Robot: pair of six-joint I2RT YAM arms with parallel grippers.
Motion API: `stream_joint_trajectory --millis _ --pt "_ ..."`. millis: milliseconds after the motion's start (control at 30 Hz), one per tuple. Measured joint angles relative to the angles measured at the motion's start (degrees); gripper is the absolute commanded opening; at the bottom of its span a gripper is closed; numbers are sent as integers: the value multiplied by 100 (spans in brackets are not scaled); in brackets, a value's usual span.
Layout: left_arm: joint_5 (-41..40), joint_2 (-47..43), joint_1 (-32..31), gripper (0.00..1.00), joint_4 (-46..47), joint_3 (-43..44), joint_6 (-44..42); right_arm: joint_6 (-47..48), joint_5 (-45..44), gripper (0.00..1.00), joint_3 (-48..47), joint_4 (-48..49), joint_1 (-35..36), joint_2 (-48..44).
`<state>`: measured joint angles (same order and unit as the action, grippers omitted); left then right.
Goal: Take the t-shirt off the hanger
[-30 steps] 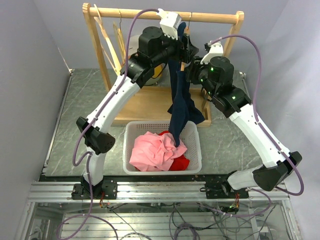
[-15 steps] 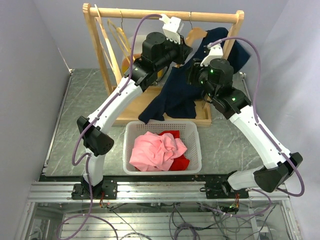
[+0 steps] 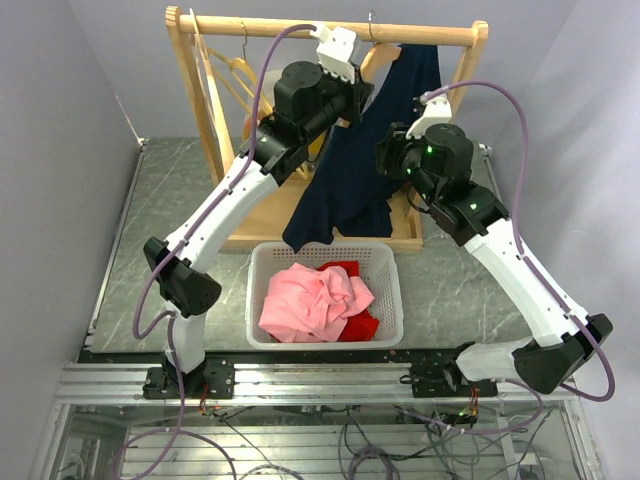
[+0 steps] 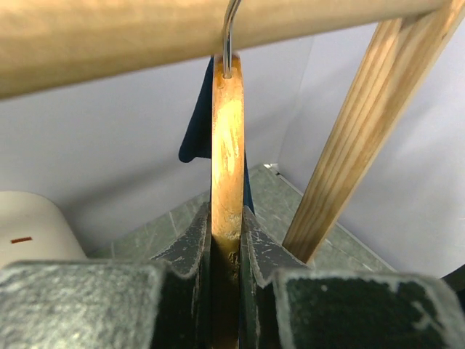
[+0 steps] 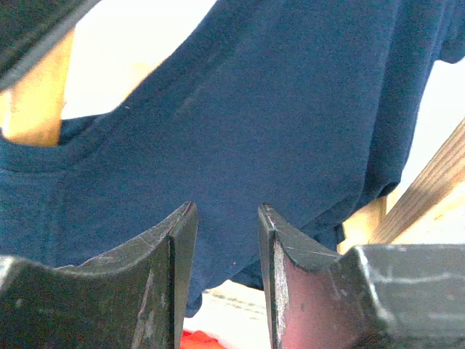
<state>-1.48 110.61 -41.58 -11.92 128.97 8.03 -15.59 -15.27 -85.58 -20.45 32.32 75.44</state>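
A navy t-shirt (image 3: pixel 365 160) hangs on a wooden hanger (image 3: pixel 377 58) whose hook sits over the rack's top rod (image 3: pixel 280 27). My left gripper (image 3: pixel 362 85) is shut on the hanger's wooden arm just under the hook. In the left wrist view the gripper (image 4: pixel 226 214) clamps the hanger (image 4: pixel 227 138) from both sides, below the rod (image 4: pixel 145 36). My right gripper (image 3: pixel 384 152) is open just in front of the shirt's right side. In the right wrist view the gripper (image 5: pixel 227 211) has the navy t-shirt (image 5: pixel 254 109) filling the space beyond its jaws, which hold nothing.
A white basket (image 3: pixel 392 290) with pink and red clothes stands below the shirt. Empty wooden hangers (image 3: pixel 235 72) hang at the rack's left. The rack's right post (image 4: pixel 356 138) is close to the held hanger. A white and yellow object (image 3: pixel 256 118) stands behind the rack.
The shirt hung as a narrow column reaching the basket, then swung up and right. It now hangs wider from the hanger, clear of the basket. My right gripper has shifted slightly right.
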Motion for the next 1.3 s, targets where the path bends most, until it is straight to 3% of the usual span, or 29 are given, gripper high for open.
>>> stream_joint_trajectory --millis 533,700,933,1300 --pt "-361 -1014 17 7 -490 -678 -487 26 -63 43 0 4 0 -50" --pt "-433 -1558 17 7 -699 -1215 -654 22 -63 50 0 66 0 -31" --pt "-411 -2286 17 7 -824 -2625 -680 -57 -7 61 -57 260 0 94" --pt "-455 -2588 -92 7 -756 -3342 -363 -649 544 62 -63 848 2 468"
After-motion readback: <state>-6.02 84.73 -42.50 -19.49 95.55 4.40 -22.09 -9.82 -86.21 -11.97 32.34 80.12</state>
